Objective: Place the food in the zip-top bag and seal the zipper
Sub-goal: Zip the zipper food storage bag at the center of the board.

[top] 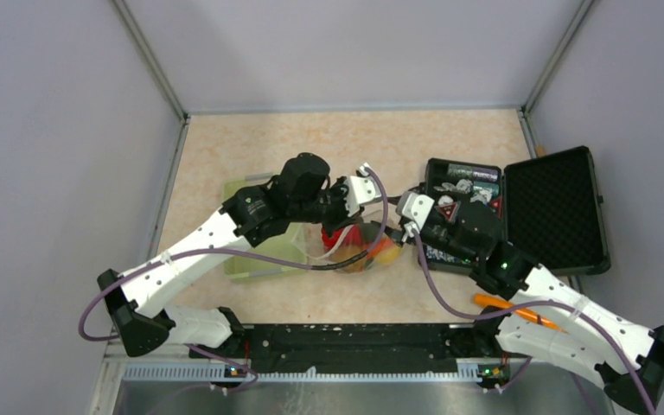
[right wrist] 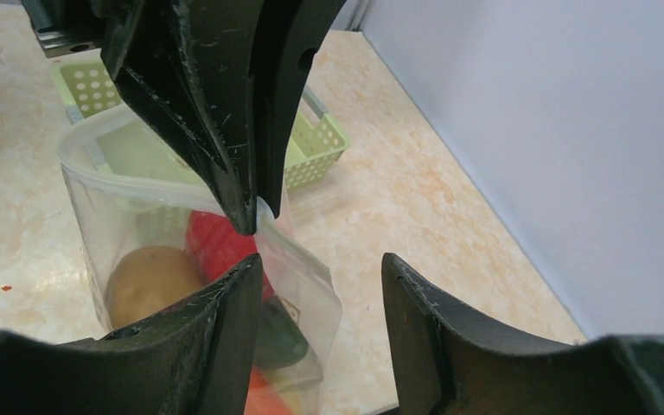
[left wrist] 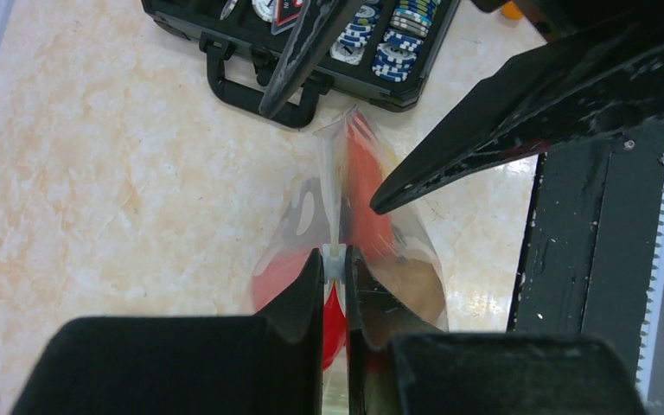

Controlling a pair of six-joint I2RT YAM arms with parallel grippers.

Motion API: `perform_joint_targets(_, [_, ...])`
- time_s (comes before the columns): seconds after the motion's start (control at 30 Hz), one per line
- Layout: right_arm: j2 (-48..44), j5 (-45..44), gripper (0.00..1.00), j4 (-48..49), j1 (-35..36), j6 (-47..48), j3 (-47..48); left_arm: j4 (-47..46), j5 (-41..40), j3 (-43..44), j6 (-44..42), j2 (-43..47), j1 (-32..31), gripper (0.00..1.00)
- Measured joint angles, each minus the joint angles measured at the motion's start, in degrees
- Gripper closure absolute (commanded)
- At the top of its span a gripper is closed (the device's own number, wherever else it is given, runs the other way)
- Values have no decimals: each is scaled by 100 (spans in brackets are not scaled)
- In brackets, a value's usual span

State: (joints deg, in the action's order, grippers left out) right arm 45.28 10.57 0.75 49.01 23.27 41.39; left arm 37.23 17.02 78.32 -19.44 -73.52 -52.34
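Beige table [top: 328, 138] with an open black case [top: 558, 207] on its right side and a pale green basket [right wrist: 311, 151] on its left. Between them, at mid-table, the zip-top bag [right wrist: 307, 298] stands upright with the food [right wrist: 147, 281] inside: brown, red and dark green pieces. One orange carrot [top: 494, 303] lies outside, by the right arm. The left gripper [left wrist: 335, 262] is clamped on the zipper [left wrist: 333, 186]. The right gripper [right wrist: 320, 268] is half open and holds nothing, the bag's end between its fingers.
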Motion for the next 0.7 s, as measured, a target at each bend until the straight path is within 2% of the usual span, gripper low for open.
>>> perform_joint_targets(0.13, [-157, 76, 51, -326, 0, 120, 120, 15, -2, 9, 0, 0, -7, 100])
perform_joint_targets(0.33, [212, 610, 58, -684, 0, 219, 450, 120, 118, 68, 0, -7, -70, 100])
perform_joint_targets(0.53, [575, 929, 78, -896, -2, 269, 494, 205, 179, 146, 4, -11, -153, 100])
perform_joint_targets(0.7, [549, 992, 79, -824, -4, 262, 450, 223, 192, 149, 4, -9, -157, 100])
